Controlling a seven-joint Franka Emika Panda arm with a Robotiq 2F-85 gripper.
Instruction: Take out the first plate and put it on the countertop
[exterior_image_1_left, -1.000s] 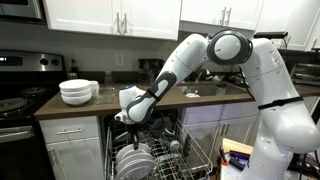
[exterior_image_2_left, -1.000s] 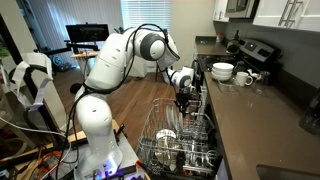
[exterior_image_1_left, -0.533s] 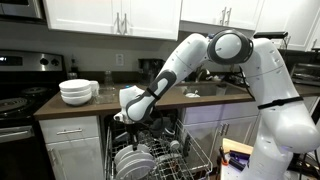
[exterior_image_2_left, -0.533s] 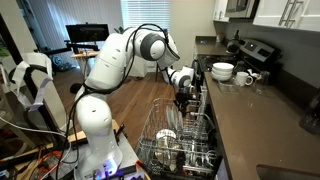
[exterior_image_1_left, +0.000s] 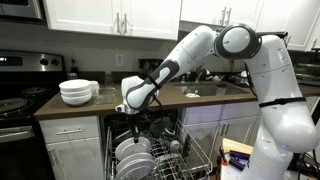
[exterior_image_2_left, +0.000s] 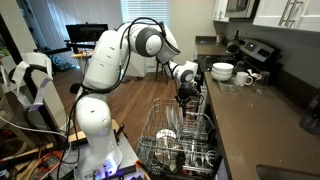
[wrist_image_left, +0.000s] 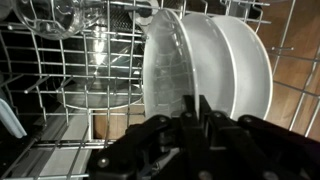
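Observation:
Several pale white-grey plates stand on edge in the pulled-out dishwasher rack (exterior_image_1_left: 160, 160). In the wrist view the first plate (wrist_image_left: 165, 70) is the front one, with another plate (wrist_image_left: 240, 60) right behind it. My gripper (wrist_image_left: 190, 105) is shut on the first plate's rim, which sits between the two dark fingers. In both exterior views the gripper (exterior_image_1_left: 135, 120) (exterior_image_2_left: 186, 98) points down into the rack, with the held plate (exterior_image_1_left: 130, 150) just below it. The dark brown countertop (exterior_image_1_left: 165, 100) (exterior_image_2_left: 255, 125) runs above the rack.
Stacked white bowls (exterior_image_1_left: 77, 92) (exterior_image_2_left: 222, 72) and a mug (exterior_image_2_left: 246, 78) stand on the countertop near the black stove (exterior_image_1_left: 18, 100). Glasses (wrist_image_left: 75, 15) sit in the wire rack (exterior_image_2_left: 180, 145) beside the plates. The white robot base (exterior_image_1_left: 252, 171) stands beside the dishwasher.
The arm and gripper have risen a little above the rack, and the held plate sits slightly higher among the other plates.

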